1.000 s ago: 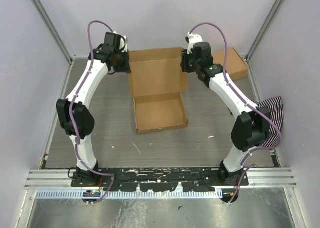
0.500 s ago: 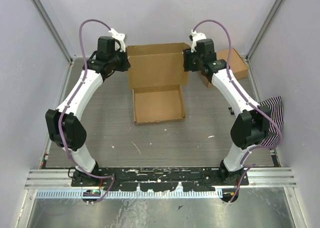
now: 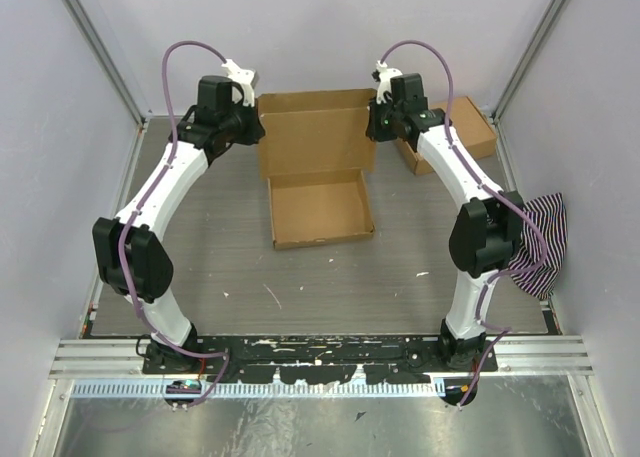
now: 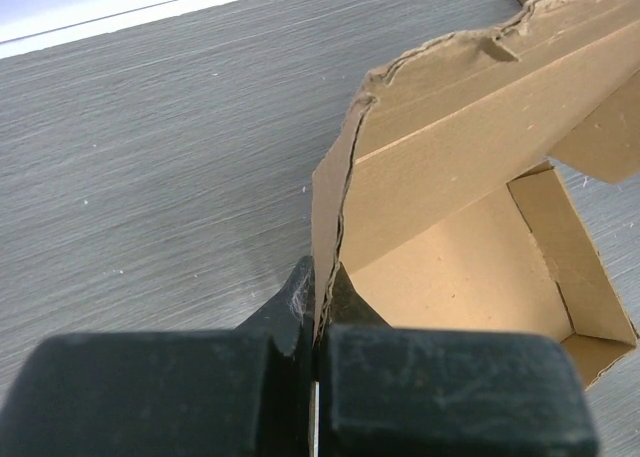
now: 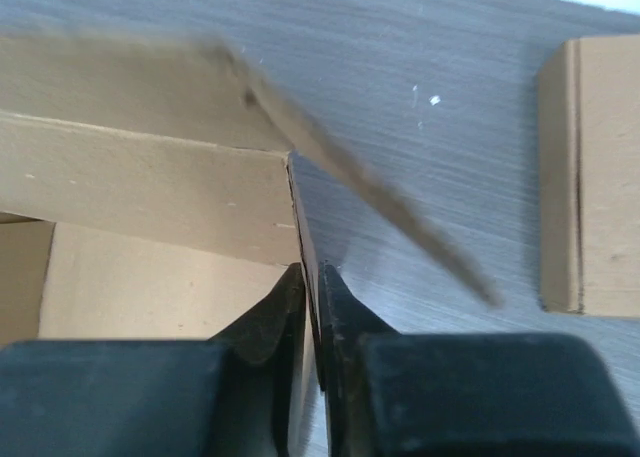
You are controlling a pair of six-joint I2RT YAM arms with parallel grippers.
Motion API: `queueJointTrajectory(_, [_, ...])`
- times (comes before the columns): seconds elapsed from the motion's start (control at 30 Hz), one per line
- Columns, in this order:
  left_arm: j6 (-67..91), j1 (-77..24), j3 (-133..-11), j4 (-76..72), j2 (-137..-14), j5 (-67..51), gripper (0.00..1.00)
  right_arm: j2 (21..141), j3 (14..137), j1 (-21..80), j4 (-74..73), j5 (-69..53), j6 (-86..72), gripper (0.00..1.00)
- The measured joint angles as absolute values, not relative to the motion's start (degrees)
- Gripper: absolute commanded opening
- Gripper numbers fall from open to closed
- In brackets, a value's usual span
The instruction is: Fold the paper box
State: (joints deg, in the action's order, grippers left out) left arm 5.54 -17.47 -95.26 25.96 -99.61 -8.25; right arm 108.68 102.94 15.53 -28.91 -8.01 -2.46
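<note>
Fingers (image 4: pixel 293 307) of my left gripper (image 4: pixel 318 282) and right gripper (image 5: pixel 311 282) are pinching the paper box (image 3: pixel 315 147) by its raised lid's ends, just left of the flat carton (image 3: pixel 470 127); I'm judging it needs lowering forward evenly next.

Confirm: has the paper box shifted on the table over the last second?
Yes: the paper box slid toward the back wall, its near edge farther from the white scratch.

No legible txt, labels, brands or nos. in any view; paper box (image 3: pixel 318 147) unmarked.
</note>
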Motion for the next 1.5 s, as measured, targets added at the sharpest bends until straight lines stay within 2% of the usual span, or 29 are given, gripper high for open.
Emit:
queueJointTrajectory(0.17, [6.61, -17.89, -95.66, 26.26, -99.94, -7.86, 0.0, 109.82, 103.09, 15.57, -30.72, -9.1, -3.53, 0.05])
queueJointTrajectory(0.5, [13.85, -18.92, -105.38, 29.82, -106.28, -4.58, 0.0, 109.86, 104.77, 16.82, -30.55, -2.2, -9.06, 0.04])
queueJointTrajectory(0.9, [17.58, -18.85, -115.28, 31.57, -113.4, -1.28, 0.0, 109.73, 97.8, 21.15, -13.63, 13.13, -10.96, 0.05])
queueJointTrajectory(1.07, [17.63, -18.85, -119.39, 31.62, -117.32, 0.19, 0.04, 109.54, 92.58, 22.2, -2.96, 17.85, -10.61, 0.06])
queueJointTrajectory(1.23, [17.65, -18.85, -118.08, 30.76, -117.73, 0.97, 0.1, 109.21, 87.02, 22.94, 7.05, 20.05, -9.02, 0.07])
queueJointTrajectory(1.5, [18.48, -19.2, -102.19, 24.62, -111.72, 0.71, 0.15, 105.69, 73.8, 24.12, 19.86, 19.92, -9.43, 0.08])
